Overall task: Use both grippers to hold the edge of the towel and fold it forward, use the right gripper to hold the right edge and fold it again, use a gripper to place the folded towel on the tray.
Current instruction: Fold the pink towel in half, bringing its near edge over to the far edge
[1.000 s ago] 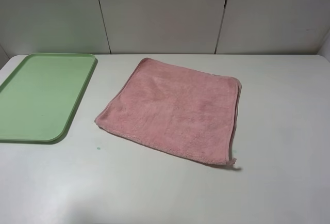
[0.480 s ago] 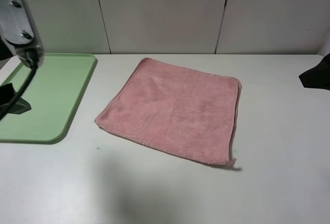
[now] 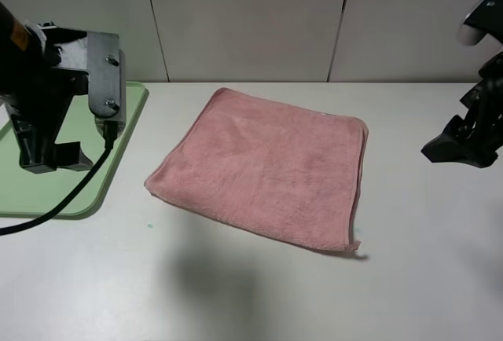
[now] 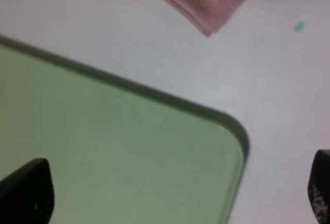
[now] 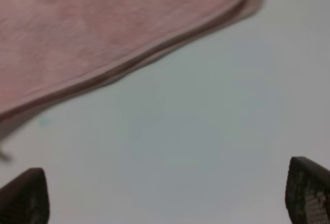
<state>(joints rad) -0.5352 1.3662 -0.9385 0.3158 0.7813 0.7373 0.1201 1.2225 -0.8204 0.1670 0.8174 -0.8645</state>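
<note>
Exterior high: left hand [image 3: 56, 160] over tray [image 3: 47, 199] corner, spread apart; right hand [image 3: 460, 151] apart too; towel [image 3: 263, 168] on table [image 3: 236, 294].

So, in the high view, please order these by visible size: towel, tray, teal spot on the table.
1. towel, largest.
2. tray, though it is partly hidden and cut off by the frame.
3. teal spot, tiny.

Reads as fluffy matt terry cloth for towel [image 3: 263, 168], w/ flatter stitched hem [image 5: 154, 53]. Smooth plastic tray [image 3: 31, 192], slight sheen. Table [image 3: 236, 294] smooth, matt. Wrist plate [image 3: 104, 74] satin grey metal; L gripper [image 4: 172, 193] fingers [image 4: 26, 195] matt blk.
</note>
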